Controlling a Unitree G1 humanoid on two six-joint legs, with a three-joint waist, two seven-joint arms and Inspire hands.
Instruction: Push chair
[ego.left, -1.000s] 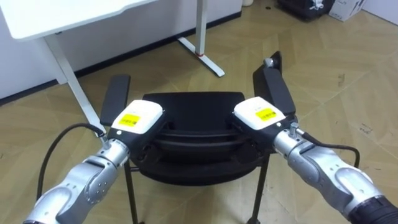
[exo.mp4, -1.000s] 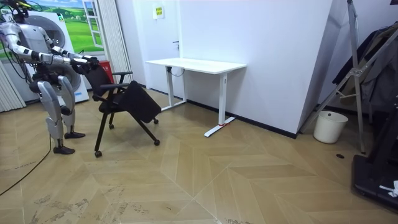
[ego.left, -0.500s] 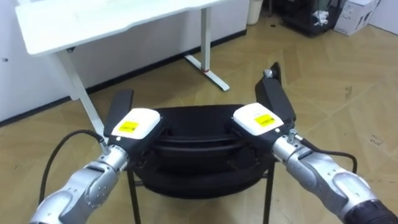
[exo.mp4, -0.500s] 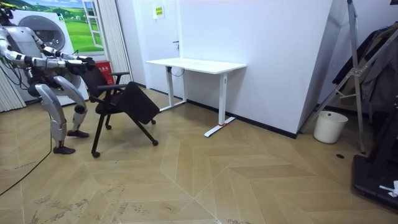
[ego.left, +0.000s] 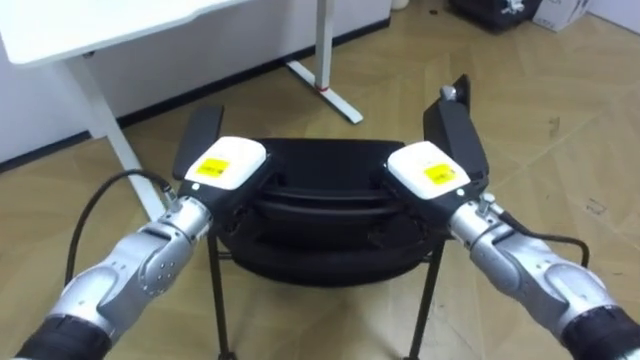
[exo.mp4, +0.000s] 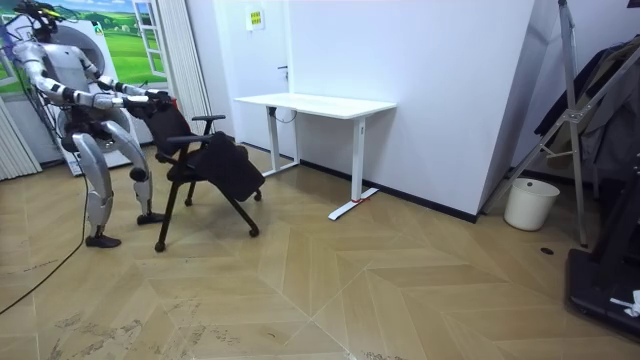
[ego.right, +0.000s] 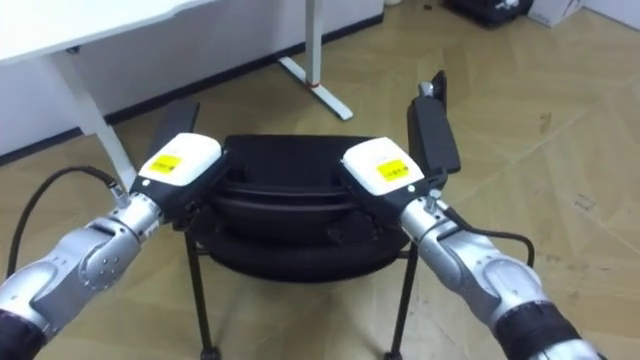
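The black chair (ego.left: 320, 205) is seen on the wooden floor (ego.left: 560, 150) directly in front of the robot, with its back turned toward the robot. Its left armrest (ego.left: 203, 135) and right armrest (ego.left: 457, 125) are pointed away from the robot. The left hand (ego.left: 225, 168) is laid on the top of the chair's back at its left end, and the right hand (ego.left: 432, 175) is laid on the same edge at its right end. The front of each hand is hidden over that edge, so whether the hands are closed round it cannot be told. A white desk (ego.left: 90, 30) is seen beyond the chair. In the room view the robot is shown at the room view's left, behind the chair, with both arms stretched forward and one foot set ahead of the other
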